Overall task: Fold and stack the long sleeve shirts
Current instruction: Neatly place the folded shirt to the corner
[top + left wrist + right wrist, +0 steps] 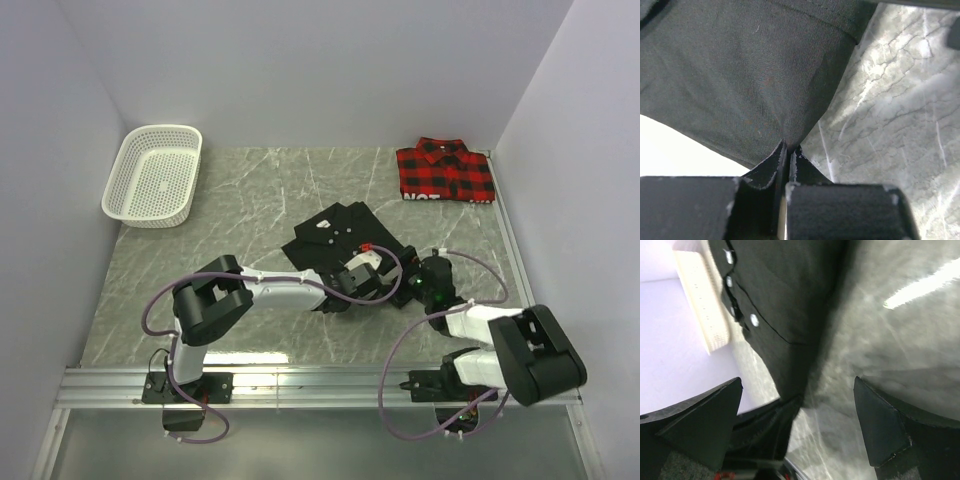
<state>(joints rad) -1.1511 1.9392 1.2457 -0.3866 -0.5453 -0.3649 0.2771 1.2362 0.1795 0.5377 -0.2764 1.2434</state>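
Black shirt [335,232] lies partly folded mid-table [250,210], buttons showing in the right wrist view. Left gripper [388,283] is clenched on the shirt's near right edge; the left wrist view shows dark fabric pinched between its closed fingertips [782,159], marble just beside. Right gripper [432,268] is released, jaws spread wide, low over the table just beside the same edge. Plaid shirt [445,172] sits folded at the far right corner, well apart from the black one. White mesh basket [155,175] at far left
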